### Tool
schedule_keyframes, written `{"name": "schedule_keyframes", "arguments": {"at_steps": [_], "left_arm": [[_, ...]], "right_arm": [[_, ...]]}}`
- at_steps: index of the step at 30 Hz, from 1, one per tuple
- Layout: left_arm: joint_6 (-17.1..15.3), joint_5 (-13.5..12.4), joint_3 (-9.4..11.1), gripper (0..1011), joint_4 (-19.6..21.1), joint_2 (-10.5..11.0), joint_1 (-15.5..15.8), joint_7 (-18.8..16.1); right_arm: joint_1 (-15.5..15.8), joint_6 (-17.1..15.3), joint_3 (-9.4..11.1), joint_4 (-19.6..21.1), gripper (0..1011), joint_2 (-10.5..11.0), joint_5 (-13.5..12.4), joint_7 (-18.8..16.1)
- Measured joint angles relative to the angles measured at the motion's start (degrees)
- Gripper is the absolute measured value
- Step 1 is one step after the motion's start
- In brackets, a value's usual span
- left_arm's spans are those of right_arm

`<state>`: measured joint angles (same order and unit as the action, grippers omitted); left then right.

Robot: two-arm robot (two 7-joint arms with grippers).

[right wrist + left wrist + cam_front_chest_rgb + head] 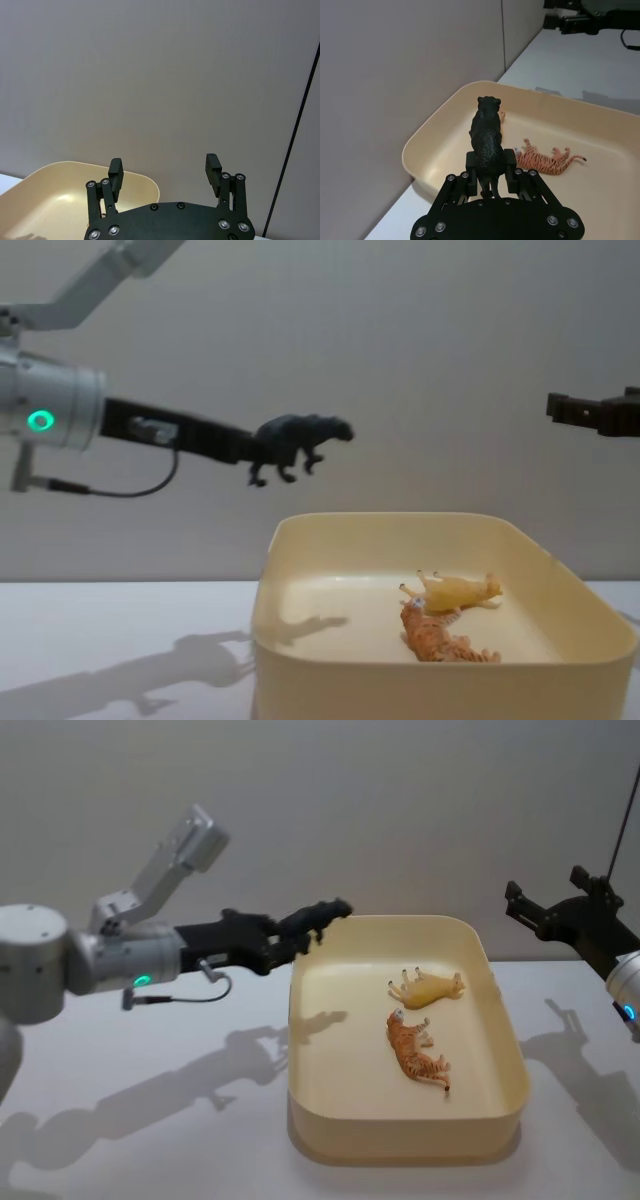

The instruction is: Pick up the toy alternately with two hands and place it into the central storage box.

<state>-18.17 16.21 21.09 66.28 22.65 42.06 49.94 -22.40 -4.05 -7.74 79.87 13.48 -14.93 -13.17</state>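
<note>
The black toy's (486,145) hindquarters are hidden between the left hand's (490,172) fingers; the right hand (575,410) is cut off at the frame's right edge.

Cream-yellow storage box (505,1115) sitting on the white table (150,1120), black panther toy (297,443) hanging above the box, orange black-striped tiger (415,1052) and pale yellow animal (430,988) lying inside the box, black left gripper (490,167) glowing green at its ring light (40,420)

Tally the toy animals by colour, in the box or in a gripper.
Black: 1, the black toy, held by the left gripper above the storage box
Orange striped: 1, the tiger, lying in the box
Pale yellow: 1, the yellow animal, lying in the box
Total: 3
</note>
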Motion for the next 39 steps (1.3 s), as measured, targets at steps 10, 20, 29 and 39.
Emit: {"name": "schedule_keyframes", "arguments": {"at_steps": [10, 20, 29, 39], "left_arm": [[1.0, -3.9, 2.7, 288, -5.8, -3.4, 4.9, 4.9], [0.1, -9.4, 5.0, 292, -9.1, -4.4, 6.3, 8.1], [-0.6, -12.7, 6.5, 565, -10.8, -4.5, 6.6, 9.7], [-1.0, -14.4, 7.2, 850, -11.6, -4.6, 6.6, 10.6]], "right_arm": [[0.0, 0.0, 0.0, 0.0, 1001, 0.0, 0.0, 0.0], [0.0, 0.0, 0.0, 0.0, 1001, 0.0, 0.0, 0.0], [0.0, 0.0, 0.0, 0.0, 1001, 0.0, 0.0, 0.0], [0.0, 0.0, 0.0, 0.0, 1001, 0.0, 0.0, 0.0]]}}
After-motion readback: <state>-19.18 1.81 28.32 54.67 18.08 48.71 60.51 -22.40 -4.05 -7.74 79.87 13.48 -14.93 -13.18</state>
